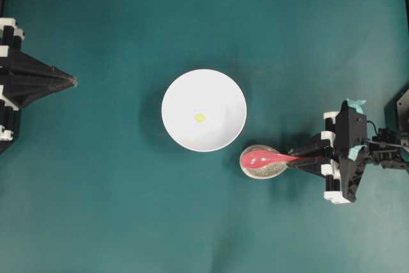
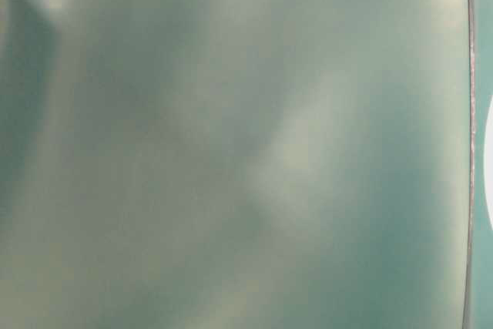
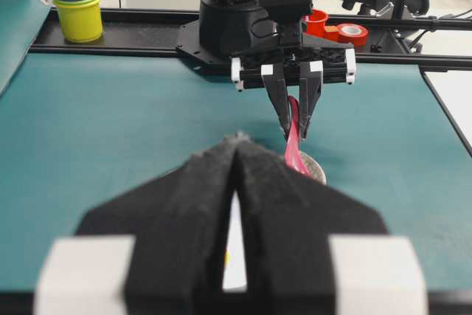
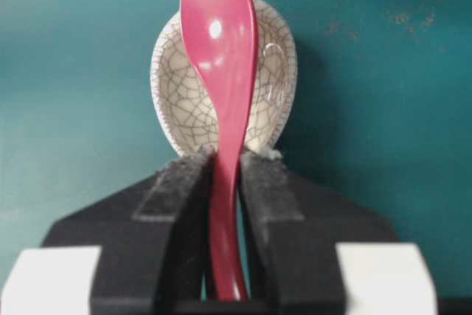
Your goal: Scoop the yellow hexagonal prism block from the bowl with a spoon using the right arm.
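Seen from overhead: white bowl (image 1: 204, 110) mid-table with the tiny yellow hexagonal prism block (image 1: 200, 117) lying near its centre; just beside the bowl's lower right edge, a speckled spoon rest (image 1: 262, 163) with the pink-red spoon (image 1: 268, 156) lying across it, handle running right into the right gripper (image 1: 311, 155). Shown by the right wrist camera: crackle-glazed spoon rest (image 4: 225, 82) under the scoop, spoon (image 4: 220, 71) handle squeezed between the black pads (image 4: 173, 193), jaws nearly together and pressed on the handle. Shown by the left wrist camera: left gripper (image 3: 236, 145) with its fingers meeting at the tips, holding nothing, and beyond it the right gripper (image 3: 295, 129) pointing down around the spoon (image 3: 293, 149). Table-level view blurred to a grey-green haze, nothing readable there. Teal-green mat (image 1: 115, 209) over the table; at the far edge in the left wrist view, stacked yellow and blue cups (image 3: 77, 11) and red tape rolls (image 3: 341, 29) on a black rail.
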Motion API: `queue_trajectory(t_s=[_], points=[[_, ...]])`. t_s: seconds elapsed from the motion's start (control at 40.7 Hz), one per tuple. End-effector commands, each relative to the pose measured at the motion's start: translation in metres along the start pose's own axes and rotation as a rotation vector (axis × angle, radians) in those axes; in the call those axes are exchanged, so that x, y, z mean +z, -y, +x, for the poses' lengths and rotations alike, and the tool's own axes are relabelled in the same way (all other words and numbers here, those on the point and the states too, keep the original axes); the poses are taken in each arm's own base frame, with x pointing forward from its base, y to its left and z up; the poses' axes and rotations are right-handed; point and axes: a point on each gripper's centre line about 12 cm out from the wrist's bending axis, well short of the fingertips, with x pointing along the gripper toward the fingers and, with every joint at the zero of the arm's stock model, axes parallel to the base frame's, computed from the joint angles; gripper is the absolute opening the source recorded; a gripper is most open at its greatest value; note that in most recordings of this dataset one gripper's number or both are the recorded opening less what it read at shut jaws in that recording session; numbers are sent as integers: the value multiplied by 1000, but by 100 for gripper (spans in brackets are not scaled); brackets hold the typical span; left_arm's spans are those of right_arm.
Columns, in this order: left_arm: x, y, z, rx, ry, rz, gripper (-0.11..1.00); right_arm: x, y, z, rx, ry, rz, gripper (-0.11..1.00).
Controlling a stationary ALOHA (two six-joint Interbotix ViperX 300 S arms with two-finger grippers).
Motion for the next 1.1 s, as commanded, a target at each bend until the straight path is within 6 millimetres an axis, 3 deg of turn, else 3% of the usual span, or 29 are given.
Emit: queue_trajectory(t_s=[0.0, 0.295, 0.491, 0.614, 1.08], points=[[10, 0, 3, 1, 25, 3, -1, 4, -2, 0, 4, 15, 9, 16], [10, 0, 3, 1, 23, 3, -1, 3, -3, 1, 6, 0, 10, 13], [10, 0, 3, 1, 23, 3, -1, 2, -3, 1, 8, -15, 12, 35], [10, 0, 3, 1, 23, 5, -1, 0, -2, 0, 7, -19, 9, 42], [10, 0, 3, 1, 21, 3, -1, 3, 9, -4, -25, 76, -7, 43]])
